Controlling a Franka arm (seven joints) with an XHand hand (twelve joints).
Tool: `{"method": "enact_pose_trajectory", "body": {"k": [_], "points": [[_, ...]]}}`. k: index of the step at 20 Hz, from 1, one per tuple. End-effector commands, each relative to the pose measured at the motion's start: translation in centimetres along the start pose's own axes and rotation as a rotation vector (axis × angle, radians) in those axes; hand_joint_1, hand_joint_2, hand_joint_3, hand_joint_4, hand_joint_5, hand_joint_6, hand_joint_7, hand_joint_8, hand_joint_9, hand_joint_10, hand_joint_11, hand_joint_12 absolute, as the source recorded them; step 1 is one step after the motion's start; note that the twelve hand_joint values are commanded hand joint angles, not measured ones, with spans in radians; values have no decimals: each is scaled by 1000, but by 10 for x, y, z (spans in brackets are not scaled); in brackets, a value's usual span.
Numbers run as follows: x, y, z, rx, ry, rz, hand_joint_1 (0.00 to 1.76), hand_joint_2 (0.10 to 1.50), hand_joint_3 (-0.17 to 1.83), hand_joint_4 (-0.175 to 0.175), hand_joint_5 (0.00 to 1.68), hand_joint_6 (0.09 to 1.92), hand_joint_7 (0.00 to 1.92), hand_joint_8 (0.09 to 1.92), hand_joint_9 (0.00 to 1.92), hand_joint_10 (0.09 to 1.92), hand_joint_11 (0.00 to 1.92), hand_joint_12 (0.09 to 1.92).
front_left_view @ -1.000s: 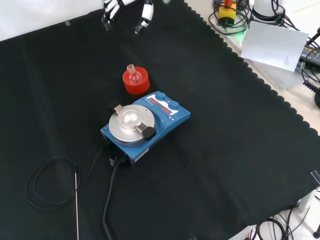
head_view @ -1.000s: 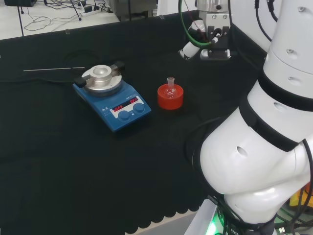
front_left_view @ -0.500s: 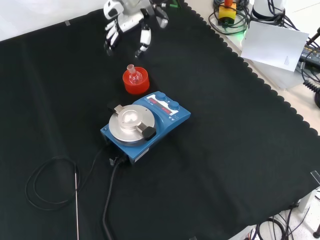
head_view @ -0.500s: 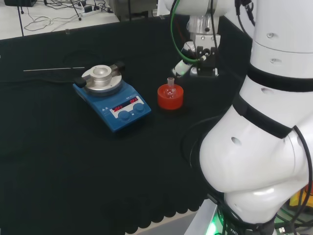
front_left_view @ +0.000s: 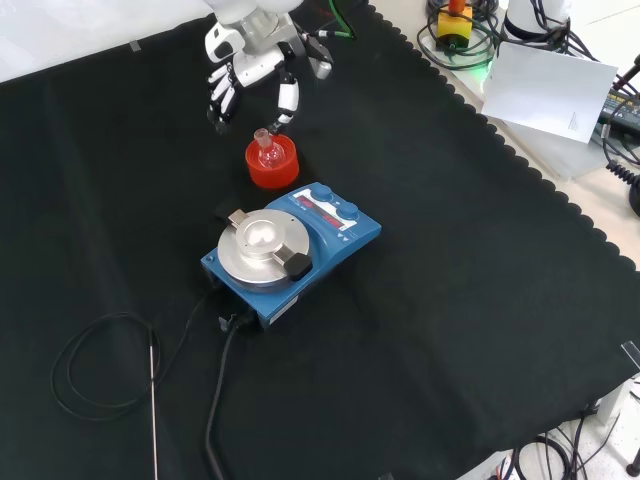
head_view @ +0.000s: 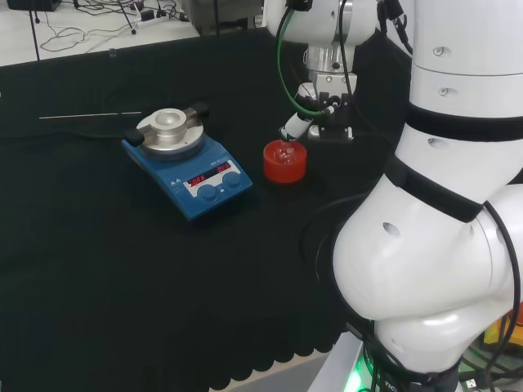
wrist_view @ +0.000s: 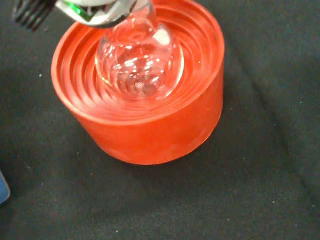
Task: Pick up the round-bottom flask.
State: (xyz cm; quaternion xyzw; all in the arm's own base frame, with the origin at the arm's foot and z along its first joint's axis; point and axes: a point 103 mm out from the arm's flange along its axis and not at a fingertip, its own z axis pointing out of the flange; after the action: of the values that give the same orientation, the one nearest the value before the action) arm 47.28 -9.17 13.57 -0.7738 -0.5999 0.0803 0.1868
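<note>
A small clear round-bottom flask [front_left_view: 265, 146] sits upright in a red ribbed ring stand [front_left_view: 272, 167] on the black cloth. The wrist view looks down on the flask [wrist_view: 140, 62] and the stand [wrist_view: 150, 130] from close by. In the front view the hand [front_left_view: 250, 68] hangs just beyond the stand, open, with its fingers [front_left_view: 218, 100] spread and pointing down. One fingertip is close to the flask's neck; I cannot tell whether it touches. In the head view the hand [head_view: 315, 122] is just above the stand [head_view: 284, 161] and partly covers the flask's neck.
A blue hotplate stirrer [front_left_view: 290, 245] with a round metal top stands close to the stand, left of it in the head view [head_view: 188, 167]. A thin metal probe [front_left_view: 153, 400] and its looped cable [front_left_view: 90, 370] lie farther off. The arm's white links [head_view: 441, 245] are at the head view's right.
The hand has come down and a little toward the stand, to just above the flask. Flask, stand and hotplate have not moved.
</note>
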Motion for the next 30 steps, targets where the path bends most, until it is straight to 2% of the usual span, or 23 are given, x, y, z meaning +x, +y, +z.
{"method": "enact_pose_trajectory", "body": {"k": [1,13,16,21,30], "points": [[2,-2,2,2,1,-9,858,647,654,-23,611,87,230,648,381,676,20,1417],[4,0,12,4,7,-11,874,633,673,-33,741,146,253,651,427,660,46,1412],[5,1,14,8,12,-19,888,637,671,-33,767,216,264,644,444,640,62,1401],[8,3,16,14,6,-24,891,639,670,-35,696,470,274,640,450,632,64,1406],[11,3,14,6,-8,-27,889,640,674,-44,770,604,292,644,459,636,72,1407]]}}
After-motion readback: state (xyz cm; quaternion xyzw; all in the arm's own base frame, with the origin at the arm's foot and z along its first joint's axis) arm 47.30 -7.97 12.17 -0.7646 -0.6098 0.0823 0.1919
